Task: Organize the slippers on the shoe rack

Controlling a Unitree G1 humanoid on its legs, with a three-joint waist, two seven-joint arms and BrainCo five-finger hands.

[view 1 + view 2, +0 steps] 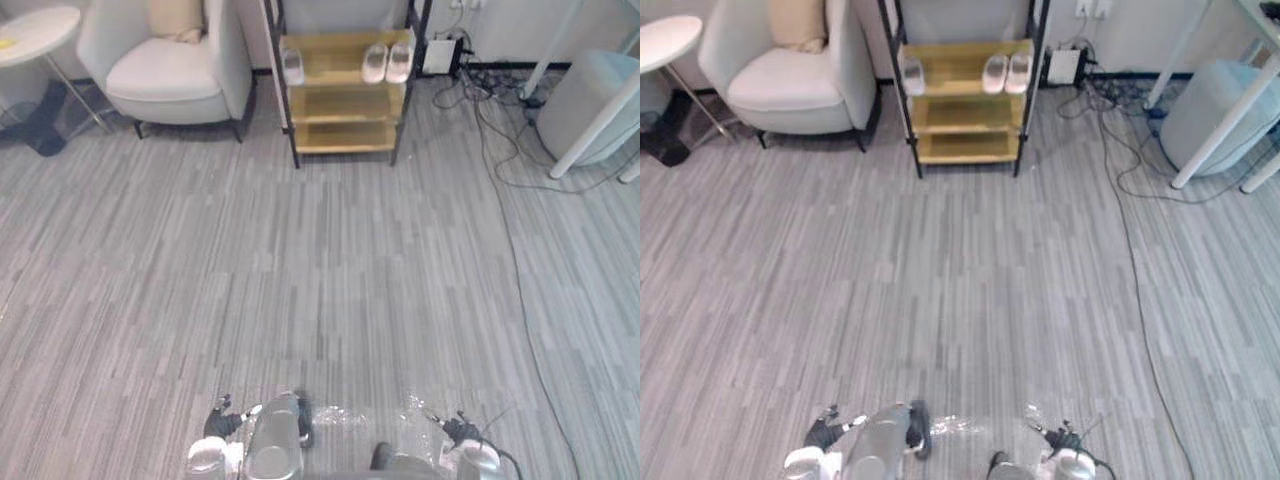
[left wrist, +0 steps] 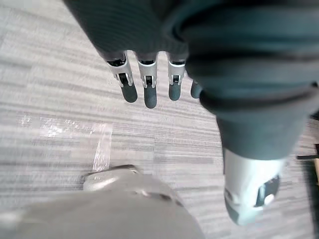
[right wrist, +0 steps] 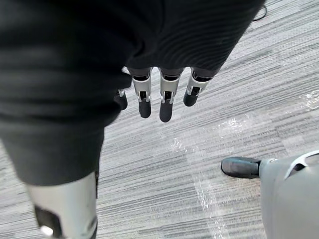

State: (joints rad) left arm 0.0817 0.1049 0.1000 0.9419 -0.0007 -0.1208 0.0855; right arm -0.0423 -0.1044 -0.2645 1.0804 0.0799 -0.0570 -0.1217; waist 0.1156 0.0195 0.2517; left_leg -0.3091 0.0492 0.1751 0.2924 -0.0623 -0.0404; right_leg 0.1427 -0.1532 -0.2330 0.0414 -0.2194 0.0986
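Observation:
A black-framed shoe rack [image 1: 345,108] with wooden shelves stands against the far wall. On its highest shelf in view a pair of pale slippers [image 1: 386,62] lies side by side at the right end. A single pale slipper [image 1: 292,66] rests at the left end of that shelf. The two lower shelves look bare. My left hand [image 2: 149,94] hangs down over the grey floor, far from the rack, fingers straight and holding nothing. My right hand [image 3: 165,107] hangs the same way at my other side, open and empty.
A white armchair [image 1: 170,70] stands left of the rack, with a round side table [image 1: 35,30] further left. Cables [image 1: 500,150] trail over the floor from a white box [image 1: 440,55] right of the rack. A pale round stool [image 1: 590,100] sits under white table legs at far right.

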